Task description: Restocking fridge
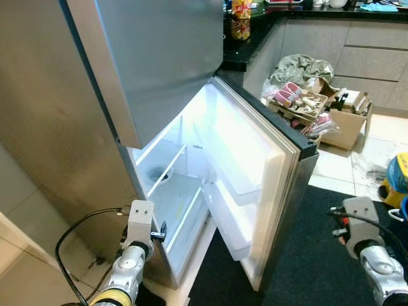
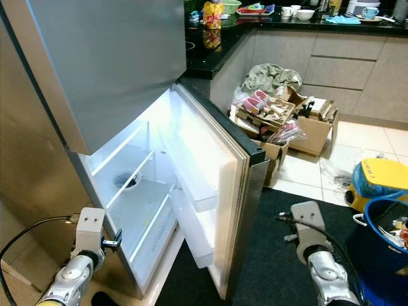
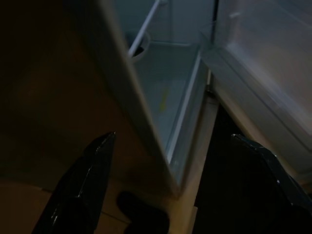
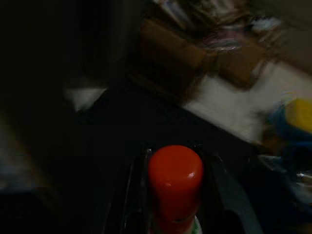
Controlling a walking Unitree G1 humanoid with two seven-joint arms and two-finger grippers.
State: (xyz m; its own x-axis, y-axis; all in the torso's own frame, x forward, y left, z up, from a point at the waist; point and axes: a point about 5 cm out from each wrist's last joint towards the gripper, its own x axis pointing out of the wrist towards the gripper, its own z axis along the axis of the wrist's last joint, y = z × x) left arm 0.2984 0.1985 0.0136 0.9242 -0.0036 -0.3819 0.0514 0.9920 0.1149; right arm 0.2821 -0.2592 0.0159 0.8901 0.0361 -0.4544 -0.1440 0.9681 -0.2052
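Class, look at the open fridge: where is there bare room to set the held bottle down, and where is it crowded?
Free: both door bins, the bottom compartment below the white shelf, and the dark mat beside the door. Crowded: the cardboard boxes by the cabinets. The right gripper holds the red-capped bottle.

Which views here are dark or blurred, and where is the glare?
Eye views: sharp, with bright glare off the open fridge door's white lining. Left wrist view: dim but legible, the left end effector open before the fridge. Right wrist view: very dark, background smeared, only the red cap in the right end effector clear.
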